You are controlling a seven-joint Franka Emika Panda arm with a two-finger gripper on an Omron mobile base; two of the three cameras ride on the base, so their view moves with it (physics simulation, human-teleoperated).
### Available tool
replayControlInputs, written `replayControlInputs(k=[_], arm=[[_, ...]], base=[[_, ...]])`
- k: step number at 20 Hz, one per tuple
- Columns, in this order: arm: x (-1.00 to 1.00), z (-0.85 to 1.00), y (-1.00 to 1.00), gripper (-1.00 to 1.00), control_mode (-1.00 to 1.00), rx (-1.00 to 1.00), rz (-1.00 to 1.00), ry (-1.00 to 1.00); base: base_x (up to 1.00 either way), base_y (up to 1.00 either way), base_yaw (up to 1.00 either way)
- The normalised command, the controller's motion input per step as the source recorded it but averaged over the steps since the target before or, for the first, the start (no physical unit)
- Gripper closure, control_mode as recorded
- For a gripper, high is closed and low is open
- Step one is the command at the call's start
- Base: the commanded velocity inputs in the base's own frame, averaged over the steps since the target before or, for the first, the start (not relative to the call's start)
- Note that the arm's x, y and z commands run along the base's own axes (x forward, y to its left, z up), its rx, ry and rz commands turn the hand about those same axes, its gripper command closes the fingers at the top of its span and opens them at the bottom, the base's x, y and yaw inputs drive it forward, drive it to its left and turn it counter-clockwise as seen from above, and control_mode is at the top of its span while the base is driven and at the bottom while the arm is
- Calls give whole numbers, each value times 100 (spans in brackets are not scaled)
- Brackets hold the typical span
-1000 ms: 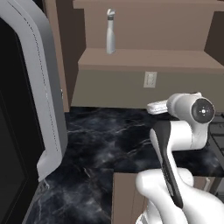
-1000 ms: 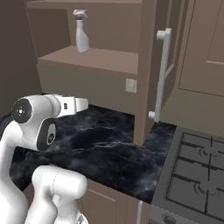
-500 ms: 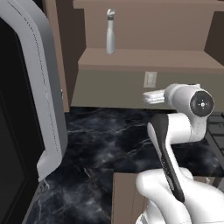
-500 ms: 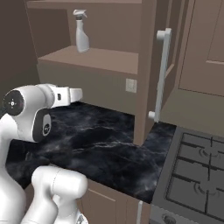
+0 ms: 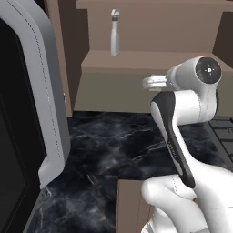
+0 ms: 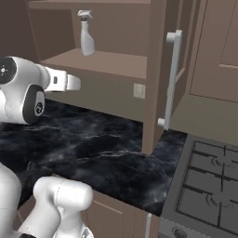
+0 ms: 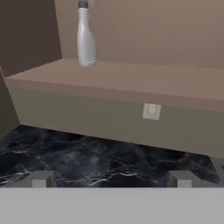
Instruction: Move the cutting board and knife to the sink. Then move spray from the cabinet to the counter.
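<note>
1. Two finger tips of the gripper (image 7: 109, 179) stand as far apart as they go, with nothing between them; past them lie the counter (image 7: 87, 162) and the cabinet's lower shelf with the spray on it.
2. One change stands out over the last second: the hand has risen from just above the counter to about the height of the shelf's front edge, and it points at the cabinet (image 6: 111, 62) more squarely than before. In the left base view the gripper (image 5: 148, 82) now sits level with that edge; in the right base view the gripper (image 6: 74, 83) is well short of the shelf.
3. The spray (image 7: 85, 35) stands upright on the shelf, near its back edge and toward the left corner as the hand looks at it. It shows the same in the left base view (image 5: 115, 39) and the right base view (image 6: 86, 33), and it has not moved.
4. My reading: the task is in its second part, the reach for the spray, and the lift has cleared the counter. The hand probably needs more height and a long push inward before the jaws can close.
5. The open cabinet door (image 6: 173, 79) hangs at the right, well apart from the arm.
</note>
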Motion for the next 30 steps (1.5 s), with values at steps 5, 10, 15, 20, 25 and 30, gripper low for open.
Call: replayControlInputs(k=[5, 10, 15, 20, 25, 30], arm=[[6, 42, 19, -100, -100, 3, 0, 3], [16, 25, 10, -100, -100, 0, 0, 0], [25, 12, 13, -100, -100, 0, 0, -8], [32, 2, 22, -100, -100, 1, 0, -5], [38, 1, 16, -100, -100, 0, 1, -9], [26, 19, 15, -100, -100, 0, 0, 1]], base=[[0, 0, 0], [0, 0, 0], [0, 0, 0], [0, 0, 0], [0, 0, 0], [0, 0, 0]])
